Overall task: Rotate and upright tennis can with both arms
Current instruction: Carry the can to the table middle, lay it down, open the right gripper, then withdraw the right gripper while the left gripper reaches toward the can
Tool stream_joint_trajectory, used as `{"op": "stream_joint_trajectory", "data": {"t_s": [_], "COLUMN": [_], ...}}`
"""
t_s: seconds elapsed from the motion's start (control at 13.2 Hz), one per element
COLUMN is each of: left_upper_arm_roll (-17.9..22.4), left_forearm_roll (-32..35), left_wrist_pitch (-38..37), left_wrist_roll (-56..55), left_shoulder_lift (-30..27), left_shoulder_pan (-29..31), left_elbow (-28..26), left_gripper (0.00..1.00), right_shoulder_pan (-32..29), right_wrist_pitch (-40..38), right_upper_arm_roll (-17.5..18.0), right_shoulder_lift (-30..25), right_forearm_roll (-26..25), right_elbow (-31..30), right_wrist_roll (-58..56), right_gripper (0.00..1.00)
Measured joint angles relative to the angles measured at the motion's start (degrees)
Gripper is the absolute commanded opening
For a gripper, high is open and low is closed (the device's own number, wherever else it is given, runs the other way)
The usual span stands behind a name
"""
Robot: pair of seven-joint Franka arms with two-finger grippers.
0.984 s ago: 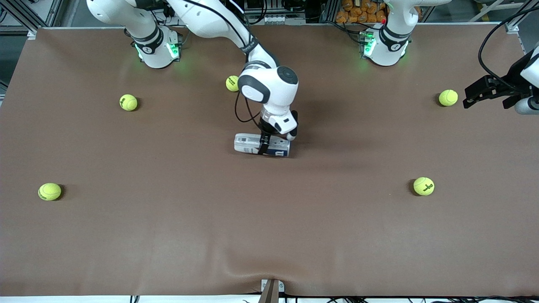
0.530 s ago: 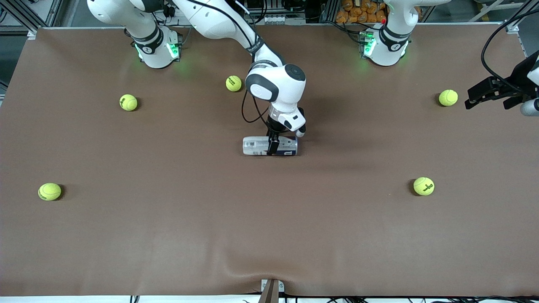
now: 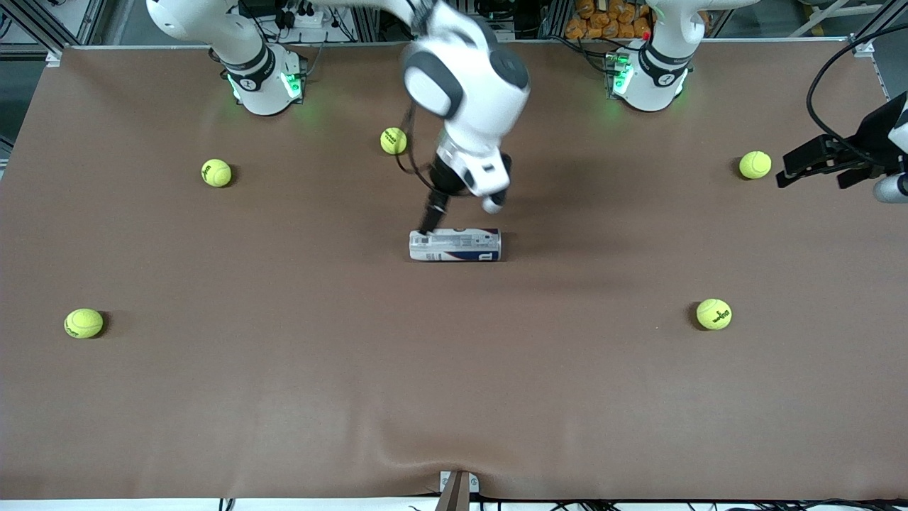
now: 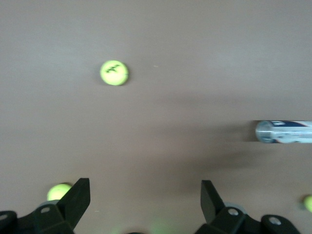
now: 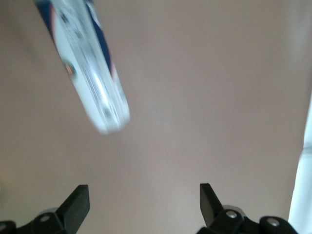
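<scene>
The tennis can [image 3: 455, 245] is lying on its side mid-table, just released. The right gripper [image 3: 434, 213] is rising well above it, fingers spread (nothing held). The left gripper [image 3: 816, 157] is waiting, jaws spread, well apart from the can, presumably for the uprighting step.

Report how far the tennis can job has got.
Done: nothing upright yet; the tennis can lies on its side mid-table. In hand: nothing; the right gripper is open over the can's edge, and the left gripper waits open beside a tennis ball. Left: standing the can up.
</scene>
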Motion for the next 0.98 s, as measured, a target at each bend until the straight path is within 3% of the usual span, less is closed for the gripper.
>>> {"op": "stream_joint_trajectory", "data": {"t_s": [0.3, 0.61, 0.83, 0.98], "left_upper_arm_roll": [0.08, 0.14, -0.51, -1.47], "left_forearm_roll": [-10.89, -25.98, -30.00, -33.72], "left_wrist_pitch": [-0.03, -0.05, -0.05, -0.05], "left_wrist_roll": [0.00, 0.12, 0.24, 0.24], "left_shoulder_lift": [4.82, 10.08, 12.70, 14.13], "left_shoulder_pan": [1.79, 5.09, 5.40, 5.08], "left_elbow": [-0.62, -3.82, -5.77, -6.61], "left_gripper": [1.00, 1.00, 1.00, 1.00], "right_shoulder_pan": [-6.85, -8.39, -10.20, -13.47], "right_wrist_pitch": [-11.06, -8.50, -7.41, -7.46], "right_upper_arm_roll": [-11.59, -25.90, -29.20, -29.91], "right_shoulder_lift": [-9.66, -10.18, -10.16, -10.46], "right_forearm_roll": [0.97, 2.29, 4.77, 9.94], "right_elbow": [1.08, 3.04, 3.49, 4.39], "right_wrist_roll": [-1.10, 0.72, 2.29, 2.97], "right_gripper": [1.00, 1.00, 1.00, 1.00]}}
